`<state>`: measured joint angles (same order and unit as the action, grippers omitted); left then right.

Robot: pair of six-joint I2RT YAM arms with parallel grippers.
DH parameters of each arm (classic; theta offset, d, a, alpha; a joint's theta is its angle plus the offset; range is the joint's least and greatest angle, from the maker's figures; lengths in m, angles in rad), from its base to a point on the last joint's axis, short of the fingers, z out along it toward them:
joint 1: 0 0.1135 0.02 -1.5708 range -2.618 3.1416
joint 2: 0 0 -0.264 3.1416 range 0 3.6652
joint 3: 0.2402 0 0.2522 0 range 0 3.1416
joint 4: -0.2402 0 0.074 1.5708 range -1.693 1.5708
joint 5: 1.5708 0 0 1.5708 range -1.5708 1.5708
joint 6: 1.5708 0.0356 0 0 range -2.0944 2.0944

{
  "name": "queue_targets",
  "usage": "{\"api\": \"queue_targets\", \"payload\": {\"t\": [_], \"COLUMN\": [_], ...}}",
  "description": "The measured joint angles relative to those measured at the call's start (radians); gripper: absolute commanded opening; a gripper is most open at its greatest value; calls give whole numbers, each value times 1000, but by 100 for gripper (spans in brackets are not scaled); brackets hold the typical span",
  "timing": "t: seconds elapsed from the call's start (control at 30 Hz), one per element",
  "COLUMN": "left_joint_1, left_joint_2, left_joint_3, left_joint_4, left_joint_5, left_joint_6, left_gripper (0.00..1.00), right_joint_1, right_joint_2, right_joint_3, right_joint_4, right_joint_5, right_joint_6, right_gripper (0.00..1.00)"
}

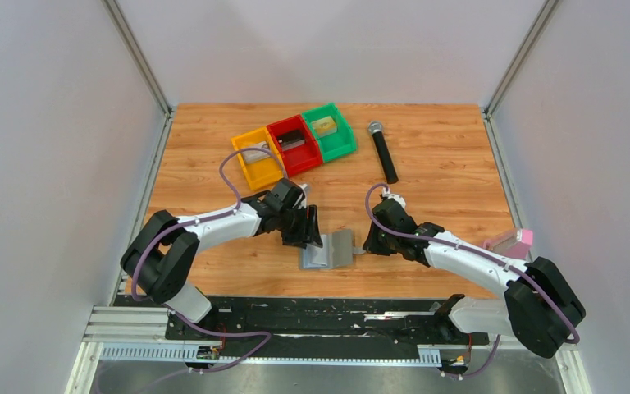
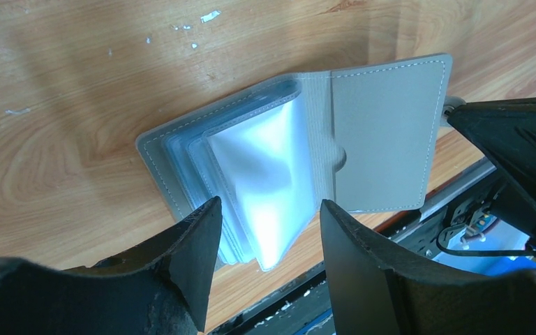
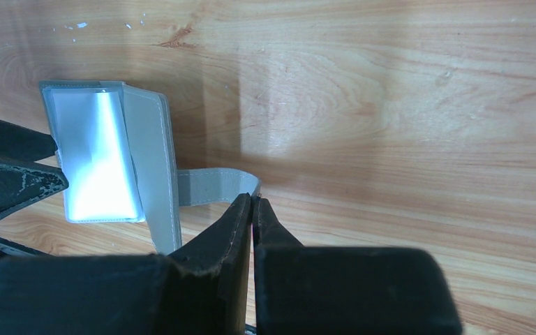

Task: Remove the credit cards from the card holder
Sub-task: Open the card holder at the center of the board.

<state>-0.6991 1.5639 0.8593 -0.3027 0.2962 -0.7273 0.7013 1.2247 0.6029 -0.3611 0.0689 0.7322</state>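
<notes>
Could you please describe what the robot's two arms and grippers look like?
Both the left arm and right arm have white tubular links between bulky black joints, and a purple cable loops along each. The left gripper and right gripper are matte black, with two wedge-shaped fingers scuffed pale at the edges.

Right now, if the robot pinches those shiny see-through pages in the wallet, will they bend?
Probably floppy: the clear sleeves bulge and curl up off the card holder. They shine like smooth plastic, so they may slip from the open left end effector. They look thin, so likely light.
</notes>
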Motion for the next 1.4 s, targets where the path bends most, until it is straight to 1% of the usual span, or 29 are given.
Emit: {"api": "queue_targets", "payload": {"t": [0.4,0.6,0.83,0.97,1.07,1.17,1.23,1.4], "left_joint_1": [-24,-32,-37,-45,-48,-53,-56,-61], "left_joint_2": [0,-1,-3,-3,-3,-1,11,80], "left_joint_3": [-20,-32,-61,-61,-61,-59,-51,-12], "left_joint_4": [38,93,191,238,251,271,286,321], "left_joint_5": [21,54,116,141,148,152,159,172], "left_joint_6": [-19,-39,-72,-79,-79,-79,-82,-83], "left_gripper": [62,62,62,62,62,62,62,61], "right_joint_1": [0,0,0,-1,-1,-3,-3,-3], "right_joint_2": [0,0,-18,-55,-92,-134,-163,-216], "right_joint_3": [0,0,5,28,56,81,94,98], "right_joint_4": [0,0,-14,-63,-99,-124,-129,-106], "right_joint_5": [-1,-8,-11,-18,-22,-34,-62,-163], "right_joint_6": [-1,0,-1,-2,-5,-8,-19,-46], "right_gripper": [5,15,31,37,36,31,27,25]}}
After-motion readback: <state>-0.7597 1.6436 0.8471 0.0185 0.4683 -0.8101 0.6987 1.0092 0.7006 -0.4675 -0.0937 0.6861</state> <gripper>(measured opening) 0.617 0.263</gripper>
